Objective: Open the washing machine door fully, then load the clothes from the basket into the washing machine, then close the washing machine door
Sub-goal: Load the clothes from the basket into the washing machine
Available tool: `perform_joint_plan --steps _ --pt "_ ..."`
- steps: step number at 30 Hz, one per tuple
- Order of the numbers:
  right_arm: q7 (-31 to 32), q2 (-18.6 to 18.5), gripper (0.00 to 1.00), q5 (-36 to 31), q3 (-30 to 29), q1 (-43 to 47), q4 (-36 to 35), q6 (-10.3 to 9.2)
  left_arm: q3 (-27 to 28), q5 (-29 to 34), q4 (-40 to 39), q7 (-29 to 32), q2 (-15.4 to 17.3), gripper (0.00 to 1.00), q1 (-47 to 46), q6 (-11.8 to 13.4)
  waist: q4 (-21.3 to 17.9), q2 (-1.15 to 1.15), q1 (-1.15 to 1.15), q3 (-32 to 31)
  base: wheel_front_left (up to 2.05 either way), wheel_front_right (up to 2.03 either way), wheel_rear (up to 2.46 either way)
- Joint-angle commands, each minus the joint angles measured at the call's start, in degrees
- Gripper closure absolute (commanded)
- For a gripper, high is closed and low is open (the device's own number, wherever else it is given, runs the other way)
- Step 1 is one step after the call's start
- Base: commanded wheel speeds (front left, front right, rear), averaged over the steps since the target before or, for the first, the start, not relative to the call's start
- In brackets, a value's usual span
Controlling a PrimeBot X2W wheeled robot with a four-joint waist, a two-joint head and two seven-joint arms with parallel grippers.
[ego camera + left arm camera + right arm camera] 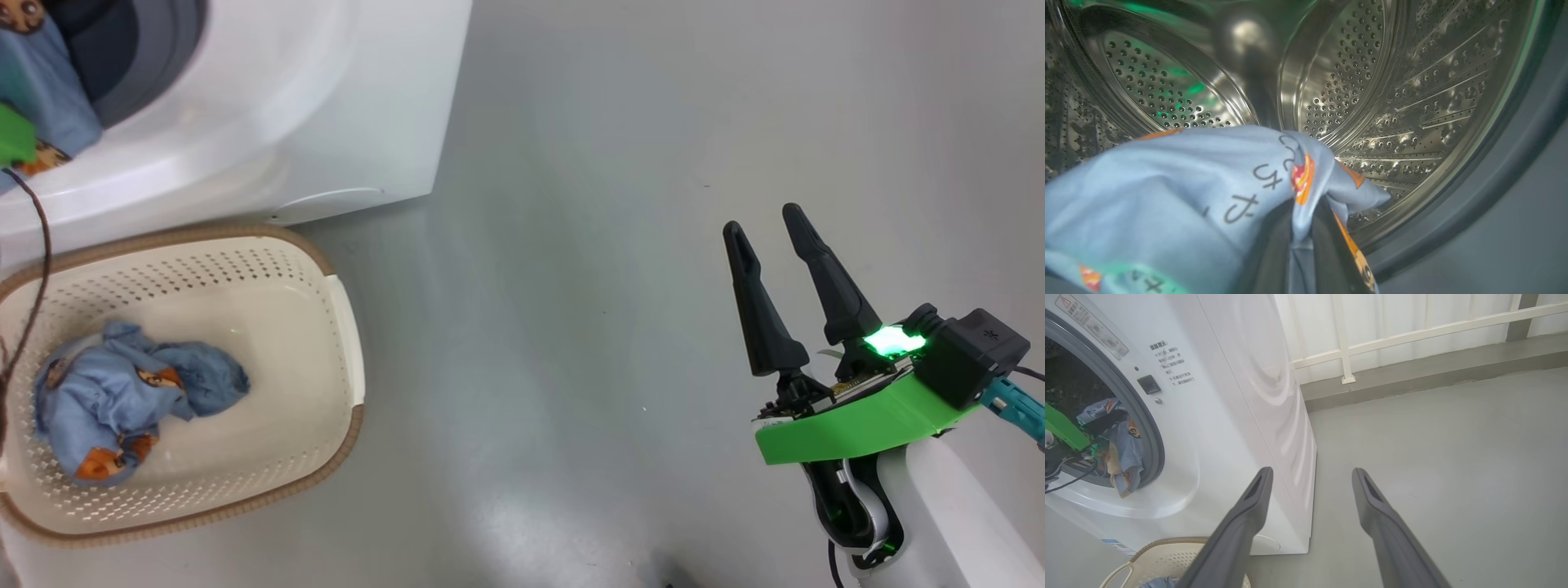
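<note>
Inside the perforated steel drum [1412, 102], the left gripper [1303, 228] has its dark fingers [1274, 253] pinched tight on a light blue fabric garment with orange-brown prints [1167, 183] (some dark lettering on it too). The cloth drapes over the fingers and hangs across the grey rubber gasket [1156, 453] at the mouth of the big white front-loading washing machine [326, 98]. Just below the machine's front, the cream-white perforated plastic basket with a brown woven-look rim [335, 278] sits on the grey floor [571, 327], a second crumpled blue bundle [122, 400] lying in it. Well off to the right, the right gripper [763, 227] hovers over the floor, fingers spread wide, holding nothing, a green light glowing at its wrist.
</note>
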Motion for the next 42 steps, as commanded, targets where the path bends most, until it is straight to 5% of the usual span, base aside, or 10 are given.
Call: perform_joint_plan --steps 1,21,31,40,42 --pt "-0.5 -0.1 0.0 1.1 1.2 1.0 -1.1 0.31 0.6 0.5 0.0 -0.4 3.0 1.0 -2.1 -0.1 -0.4 0.0 0.0 0.2 0.0 0.0 0.0" --pt "-0.5 0.3 0.0 1.6 2.7 1.2 -0.9 0.31 -6.1 -1.3 14.4 1.9 9.1 1.0 -15.7 -0.1 -5.5 0.0 0.0 2.3 0.0 0.0 0.0" --pt "-0.5 0.3 0.0 1.4 2.6 1.2 -1.7 0.31 -6.4 -2.2 9.7 -0.3 11.8 1.0 -19.4 -0.1 -6.2 0.0 0.0 4.3 0.0 0.0 0.0" --pt "-0.5 0.6 0.0 1.1 2.7 0.5 -1.4 0.31 -3.3 -0.4 5.7 -0.3 11.3 1.0 -14.0 0.0 -6.0 0.0 0.0 4.8 0.0 0.0 0.0" --pt "-0.5 0.5 0.0 1.1 2.6 0.5 -1.4 0.31 -3.4 -0.2 7.0 -0.3 11.0 0.78 -13.1 -0.1 -5.8 0.0 0.0 4.6 0.0 0.0 0.0"
